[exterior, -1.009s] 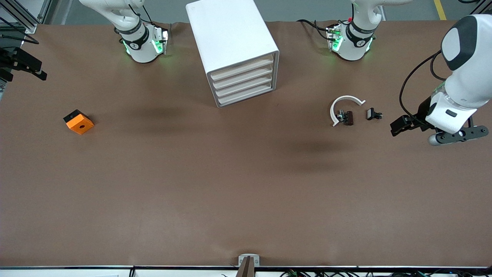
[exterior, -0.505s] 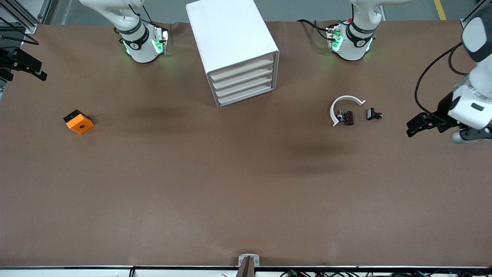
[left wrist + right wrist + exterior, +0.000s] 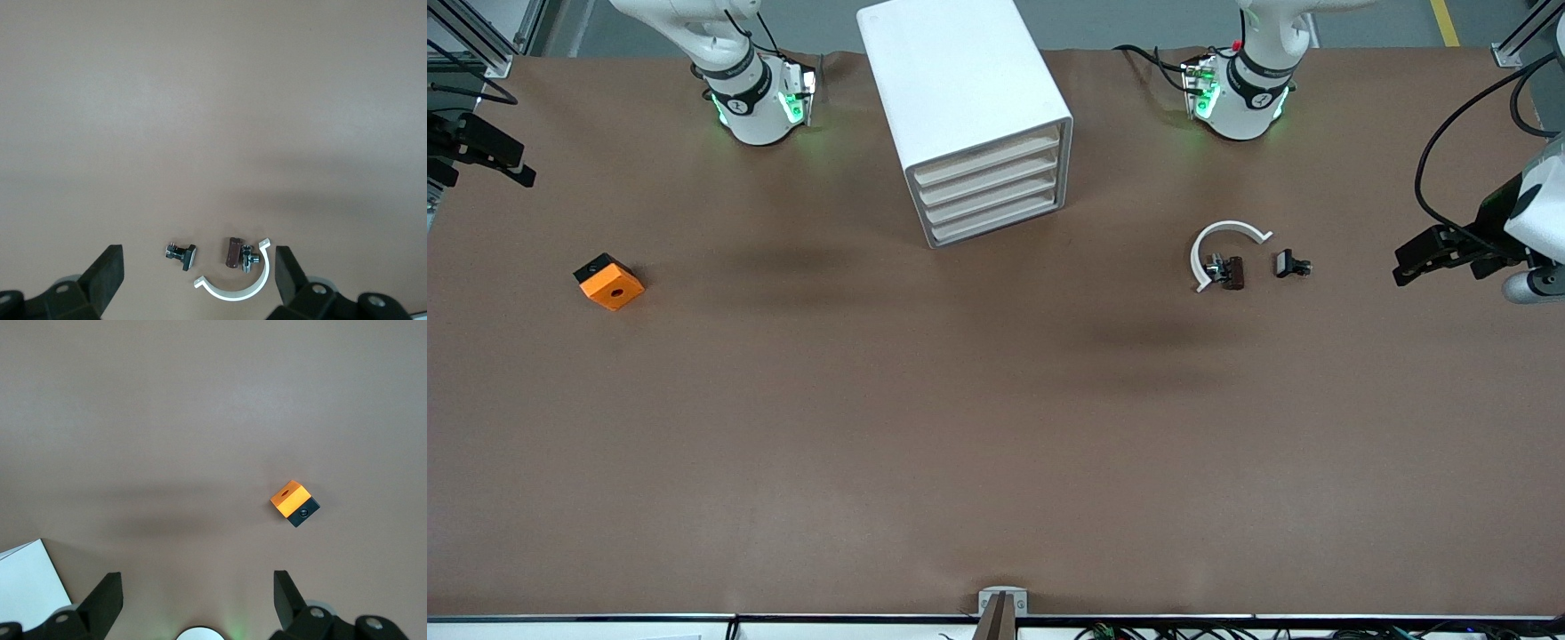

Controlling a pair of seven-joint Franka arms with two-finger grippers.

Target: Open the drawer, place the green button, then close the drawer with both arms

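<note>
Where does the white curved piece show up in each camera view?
Front view: white curved piece on the table toward the left arm's end, arching over a dark clip.
Left wrist view: white curved piece at the bottom, between the end effector's fingers.
Right wrist view: not in it.
Shared landmark: the dark clip beside it.

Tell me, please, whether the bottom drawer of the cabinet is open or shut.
Shut: the bottom drawer sits flush with the three drawers above it in the cabinet.

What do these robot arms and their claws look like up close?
Both arms are glossy white and rounded. Green lights glow on the two other arms at the back of the table, and black cables trail along them. The left claw and the right claw each have two stubby black fingers.
</note>
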